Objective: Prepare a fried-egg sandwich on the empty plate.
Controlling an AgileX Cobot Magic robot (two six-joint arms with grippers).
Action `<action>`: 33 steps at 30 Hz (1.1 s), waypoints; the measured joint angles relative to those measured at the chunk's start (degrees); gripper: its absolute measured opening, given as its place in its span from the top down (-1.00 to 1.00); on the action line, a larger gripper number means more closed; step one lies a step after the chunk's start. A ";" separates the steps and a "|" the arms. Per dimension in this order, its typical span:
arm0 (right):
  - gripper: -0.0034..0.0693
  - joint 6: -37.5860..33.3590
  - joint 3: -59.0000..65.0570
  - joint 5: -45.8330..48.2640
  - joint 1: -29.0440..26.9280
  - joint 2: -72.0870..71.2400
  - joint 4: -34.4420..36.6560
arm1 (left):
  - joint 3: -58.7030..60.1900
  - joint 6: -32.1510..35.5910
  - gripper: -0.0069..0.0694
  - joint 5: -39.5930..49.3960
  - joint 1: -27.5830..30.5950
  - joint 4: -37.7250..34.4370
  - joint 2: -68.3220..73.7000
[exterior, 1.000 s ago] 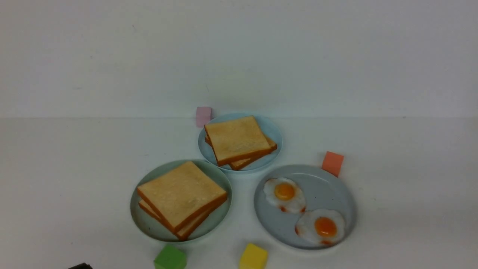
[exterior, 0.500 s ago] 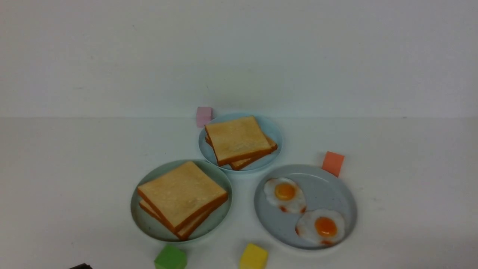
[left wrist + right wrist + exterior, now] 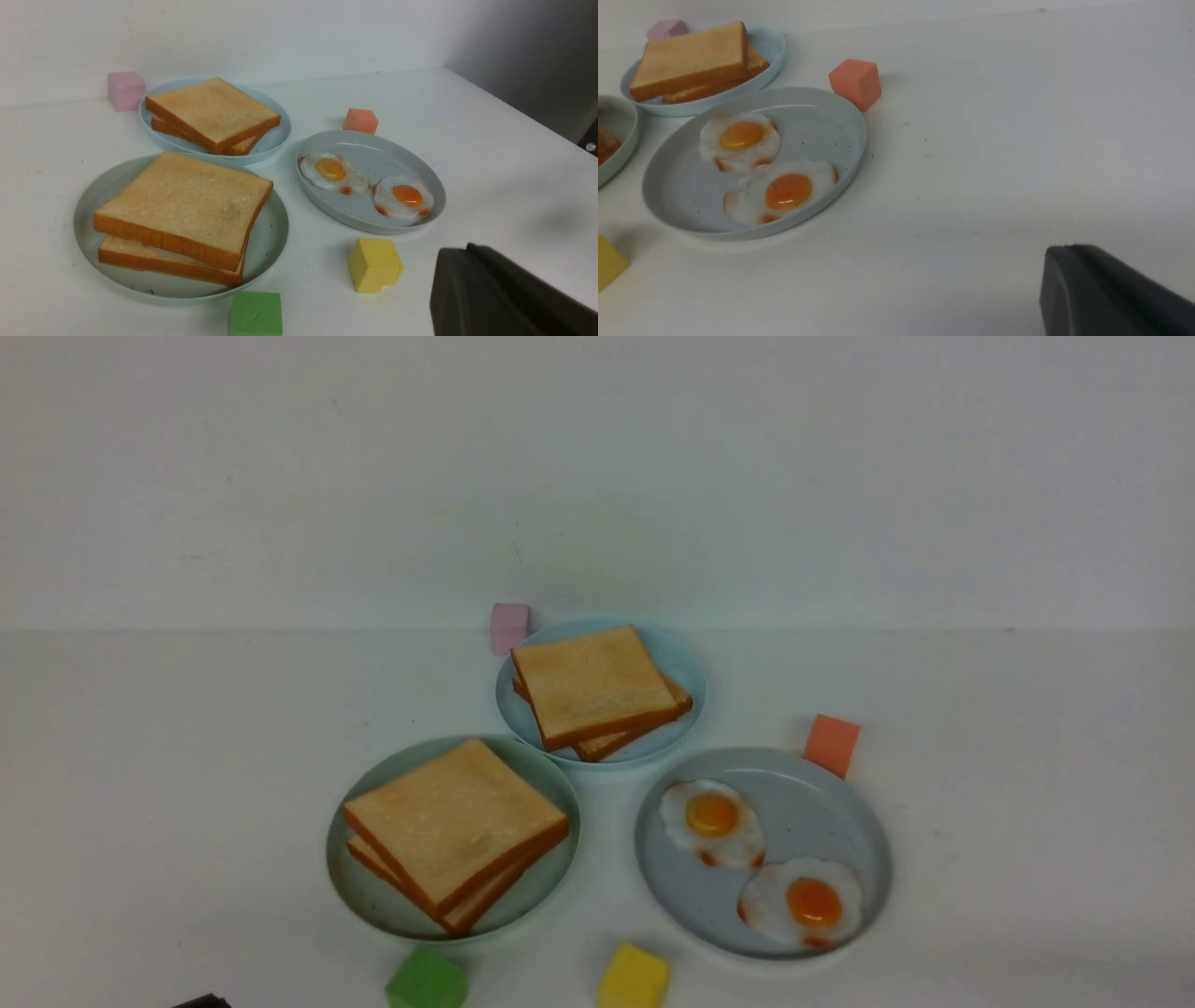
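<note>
Two golden toast slices lie stacked as the sandwich (image 3: 455, 821) on the round mint-green plate (image 3: 369, 896) at the front left. They also show in the left wrist view (image 3: 187, 205). No egg shows between the slices from these angles. My left gripper (image 3: 467, 248) is pulled back near the table's front, off to one side of a yellow cube, its dark fingers together and holding nothing. Only a dark corner of it (image 3: 201, 1001) shows in the front view. My right gripper (image 3: 1069, 247) is shut and empty over bare table, well away from the egg plate.
A grey-blue plate (image 3: 822, 803) at the front right holds two fried eggs (image 3: 711, 821) (image 3: 812, 901). A smaller light-blue plate (image 3: 686, 663) behind holds another toast pile (image 3: 593, 683). Cubes stand about: pink (image 3: 510, 623), orange (image 3: 831, 743), green (image 3: 427, 980), yellow (image 3: 634, 976).
</note>
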 joint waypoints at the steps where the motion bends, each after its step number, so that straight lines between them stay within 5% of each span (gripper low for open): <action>1: 0.93 0.00 -0.06 0.08 0.00 0.00 0.01 | 0.00 0.00 0.81 0.05 0.00 0.00 0.00; 28: 0.89 0.00 -0.10 0.27 0.00 0.00 0.44 | 0.00 0.00 0.82 -2.08 0.13 3.76 0.00; 31: 0.89 0.00 -0.10 0.27 0.00 0.00 0.44 | 0.00 -0.07 0.85 -3.75 3.52 5.55 -1.13; 33: 0.89 0.00 -0.10 0.27 0.00 -0.02 0.44 | 0.00 -0.51 0.85 -2.50 11.64 5.42 -4.74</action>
